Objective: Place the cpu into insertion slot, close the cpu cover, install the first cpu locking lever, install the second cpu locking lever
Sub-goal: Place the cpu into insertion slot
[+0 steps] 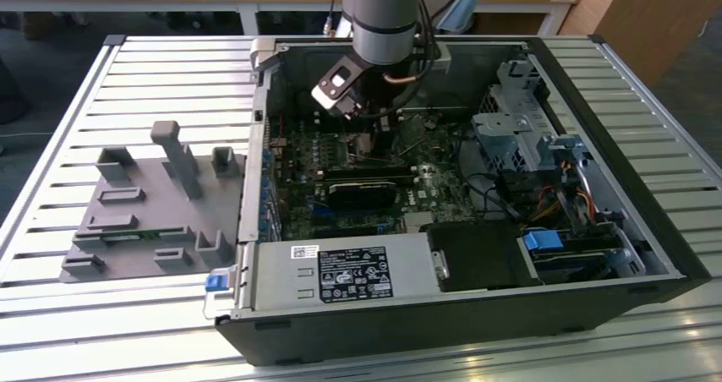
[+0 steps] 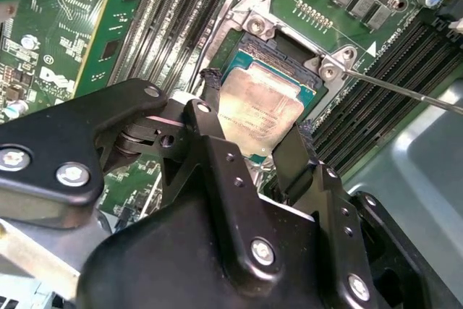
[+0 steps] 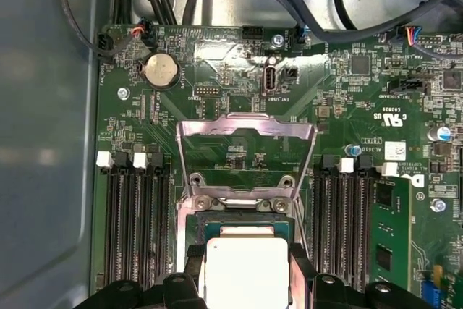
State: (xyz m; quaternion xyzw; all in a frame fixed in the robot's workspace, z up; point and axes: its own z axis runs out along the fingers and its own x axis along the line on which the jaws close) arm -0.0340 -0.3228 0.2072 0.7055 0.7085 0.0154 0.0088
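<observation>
**Chip held over the open socket, cover raised**

In the exterior view the arm reaches down into the open computer case, and its gripper hangs directly above the socket on the green board. The labelled power supply box lies well away from the socket, at the case's near edge. A grey parts tray sits farther off, outside the case wall.

In the second wrist view the gripper has its two black fingers drawn in against opposite edges of the chip. The grip is judged to be a pinch on the chip's sides. This leaves the metal top and the underside untouched and keeps the chip flat and square to the socket. The chip lies within the outline of the socket's black frame. Whether it already rests on the socket floor or hangs just above it cannot be told.

In the first wrist view the cover plate stands swung up on its hinge at the socket's far edge, on the side of the round coin battery. Its square window is empty, so the socket is open from above and the chip has a clear way in. Rows of memory slots run along both sides of the socket.

A thin metal rod slants away from one corner of the socket. It is judged to be a locking lever swung free, which would be what lets the cover plate stand open. The cover is not yet closed.
</observation>
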